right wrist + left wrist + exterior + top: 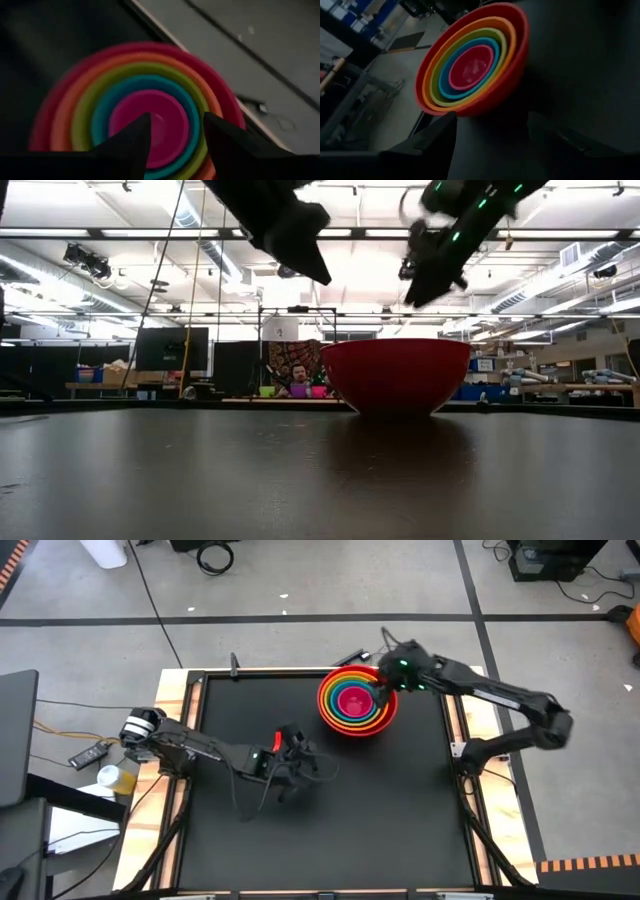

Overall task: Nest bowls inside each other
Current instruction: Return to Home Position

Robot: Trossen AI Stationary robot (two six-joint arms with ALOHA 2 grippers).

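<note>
The bowls stand nested on the black table near its far edge: the red bowl [357, 700] outermost, then orange, yellow-green and blue, with the magenta-pink bowl [150, 122] innermost. The red bowl [395, 375] rests on its base. My right gripper [383, 692] hovers over the stack's right rim, open, with nothing between its fingers [127, 142]. My left gripper [292, 745] hangs open over the table's middle, to the left of and nearer than the stack, pointing toward it [475, 60].
The table's wooden frame [455, 720] runs close behind the stack. Bare black tabletop [350, 830] spreads nearer and to the left. A phone and a bottle [115, 775] lie off the table at the left.
</note>
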